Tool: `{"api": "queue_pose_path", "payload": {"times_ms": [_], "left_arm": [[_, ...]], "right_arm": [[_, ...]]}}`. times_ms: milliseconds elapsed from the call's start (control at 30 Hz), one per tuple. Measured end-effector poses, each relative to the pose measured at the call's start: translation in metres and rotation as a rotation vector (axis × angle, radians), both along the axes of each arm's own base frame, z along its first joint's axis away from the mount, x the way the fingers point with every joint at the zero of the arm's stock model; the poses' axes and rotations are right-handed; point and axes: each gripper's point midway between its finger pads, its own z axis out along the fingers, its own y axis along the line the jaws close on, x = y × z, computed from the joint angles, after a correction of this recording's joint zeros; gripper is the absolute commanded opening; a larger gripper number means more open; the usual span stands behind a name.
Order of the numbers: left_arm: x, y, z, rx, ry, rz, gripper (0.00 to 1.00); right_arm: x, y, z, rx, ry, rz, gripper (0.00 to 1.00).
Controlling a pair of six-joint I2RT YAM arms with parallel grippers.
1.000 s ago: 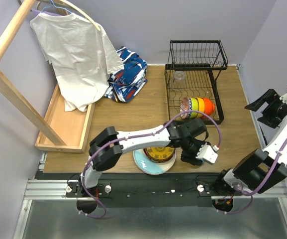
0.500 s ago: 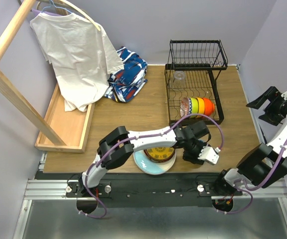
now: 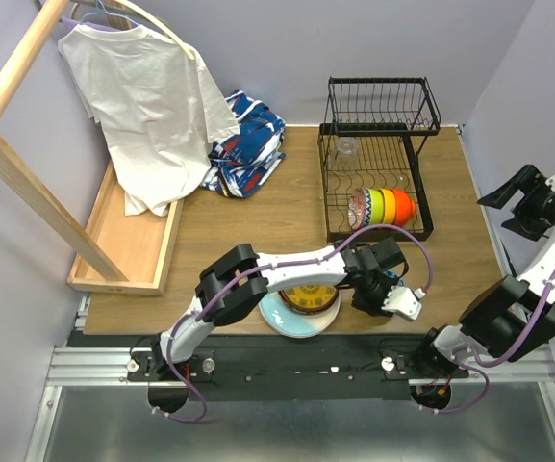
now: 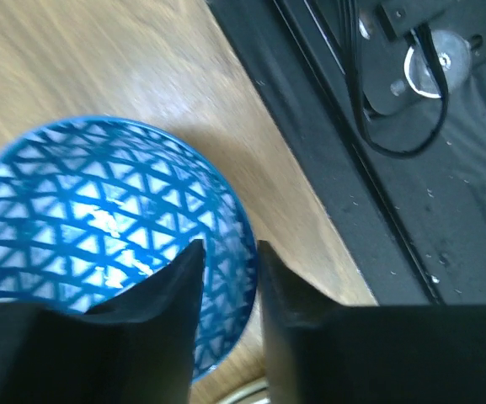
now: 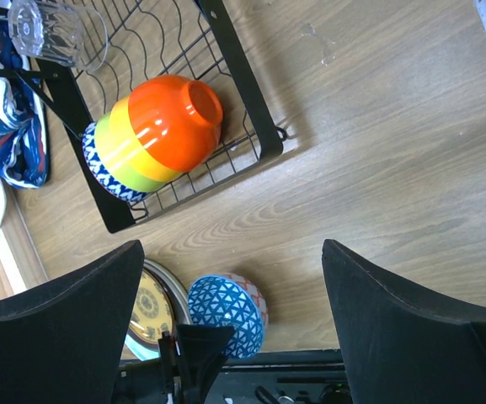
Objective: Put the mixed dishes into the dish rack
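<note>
A bowl, blue-patterned inside (image 4: pixel 99 210) and red-patterned outside (image 5: pixel 226 313), sits tilted near the table's front edge. My left gripper (image 4: pixel 226 248) is closing on its rim, one finger inside and one outside. In the top view the left gripper (image 3: pixel 371 292) hides the bowl. Beside it a yellow-brown plate (image 3: pixel 308 297) lies on a pale blue plate (image 3: pixel 282 320). The black wire dish rack (image 3: pixel 378 104) holds nested orange, yellow, green and patterned bowls (image 5: pixel 154 135) on their side and a clear glass cup (image 5: pixel 53 29). My right gripper (image 3: pixel 535 199) is open and empty, high at the far right.
A shallow wooden tray (image 3: pixel 128 241) lies at the left under a white shirt (image 3: pixel 142 96) hanging from a wooden frame (image 3: pixel 17 154). A blue patterned cloth (image 3: pixel 248 144) lies left of the rack. The black front rail (image 4: pixel 411 168) runs just beyond the bowl.
My left arm has swung its elbow to the right and settled its gripper lower onto the bowl. My right gripper has shifted slightly.
</note>
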Motion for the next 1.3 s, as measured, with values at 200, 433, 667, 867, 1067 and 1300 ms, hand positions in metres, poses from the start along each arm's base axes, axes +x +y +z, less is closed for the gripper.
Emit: {"api": "queue_pose_path", "payload": {"times_ms": [200,433,667,867,1067,1300], "left_arm": [[-0.001,0.006,-0.002,0.023,0.014,0.002,0.0],[0.01,0.017,0.03,-0.005,0.059,0.046,0.0],[0.062,0.024,0.123,-0.133,0.182,0.185,0.0],[0.164,0.078,0.235,-0.417,0.261,0.484,0.0],[0.213,0.112,0.233,-0.562,0.429,0.74,0.0],[0.235,0.092,0.197,-0.659,0.786,0.905,0.0]], "right_arm": [[0.0,0.0,0.001,-0.003,-0.003,0.0,0.93],[-0.001,0.001,0.004,-0.013,-0.015,-0.001,0.93],[-0.001,0.003,-0.008,0.014,0.001,-0.011,0.93],[0.004,-0.001,-0.013,-0.034,-0.01,0.034,0.93],[0.034,0.019,-0.012,-0.166,-0.039,0.142,0.93],[0.051,0.005,-0.011,-0.285,-0.015,0.12,0.93]]}}
